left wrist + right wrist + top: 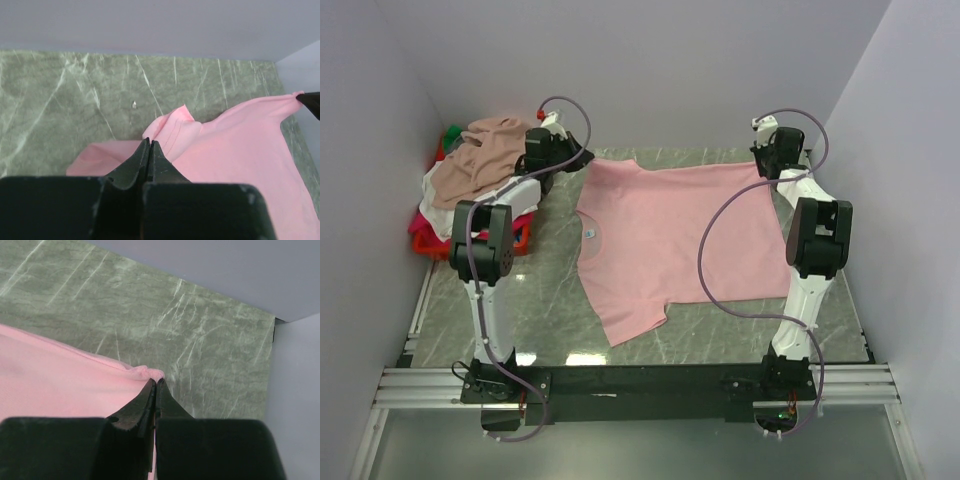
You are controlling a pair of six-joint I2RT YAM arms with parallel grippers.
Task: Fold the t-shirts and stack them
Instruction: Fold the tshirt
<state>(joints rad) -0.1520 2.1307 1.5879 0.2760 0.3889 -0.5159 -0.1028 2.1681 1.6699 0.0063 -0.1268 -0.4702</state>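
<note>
**Left wrist view: both end effectors closed on the far edge of the pink shirt**

Left end effector point(150, 143): jaws pressed together with a pucker of pink cloth at the tips. It is holding the far sleeve of the light pink t-shirt point(690, 230). Right end effector point(156, 381): likewise closed, with a gathered corner of hem caught at the tips. Between the two holds, the far edge looks drawn fairly straight.

The shirt lies spread on the tabletop point(550, 295). Collar to the left with the neck label point(590, 232) showing, hem to the right, near sleeve toward the arm bases. Other shirts are heaped in the red basket point(423, 243) at far left beside the left arm, a tan t-shirt point(485, 148) on top.

Handling, my guess: thin, light, limp cloth with no stiffness. It will sag between the holds and wrinkle if dragged. Best taken at edges and corners, such as a sleeve seam or hem corner, where doubled fabric gives a better bite. Both holds should travel together to lay the far edge over the near one. A lone pull would likely skew the fold.
</note>
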